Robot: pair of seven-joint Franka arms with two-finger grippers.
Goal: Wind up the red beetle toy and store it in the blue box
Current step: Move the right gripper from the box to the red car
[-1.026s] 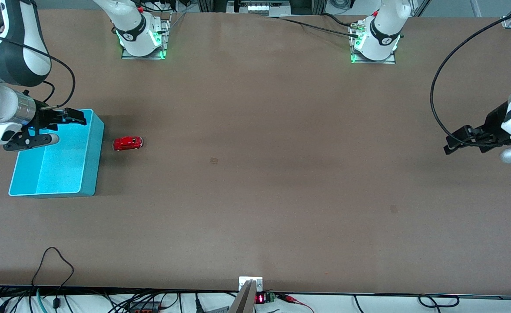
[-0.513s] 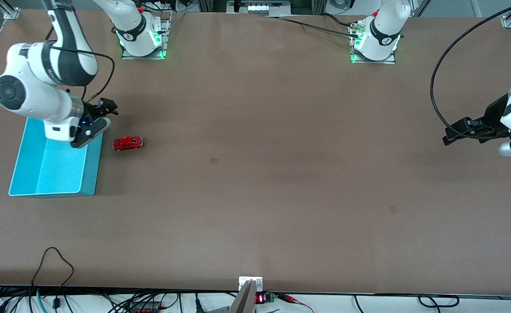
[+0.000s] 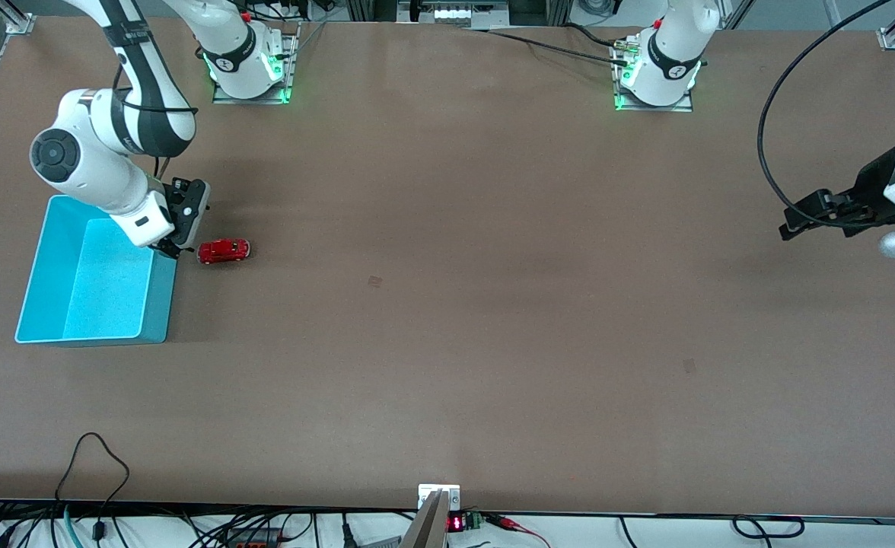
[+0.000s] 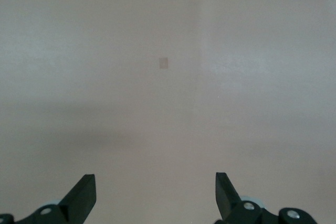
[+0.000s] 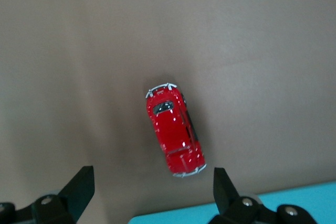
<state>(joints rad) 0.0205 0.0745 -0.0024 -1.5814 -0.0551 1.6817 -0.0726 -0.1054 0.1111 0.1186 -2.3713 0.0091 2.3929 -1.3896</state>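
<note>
- While the toy car [image 3: 224,250] sits untouched on the desk [image 3: 493,304] near the right arm's end, just beside the blue box [image 3: 44,281] on the side toward the desk's middle, nothing is wound or stored yet.
- Box sits near the edge at the right arm's end; what shows of its inside is bare.
- Changed over the last second: right gripper [image 3: 176,247] swung off the box and dropped to the box corner nearest the car, now just beside the car. Car and box haven't moved.
- Right wrist view: car [image 5: 175,134] lies ahead of wide-spread fingers [image 5: 80,188], not yet between them; box rim visible at frame edge. Looks like a pre-grasp lineup, so the grab should be next.
- Left gripper [image 3: 804,218] waits over the desk edge at the left arm's end, spread wide, holding nothing; it has barely drifted.
- Count: one car, one box, two arms.
</note>
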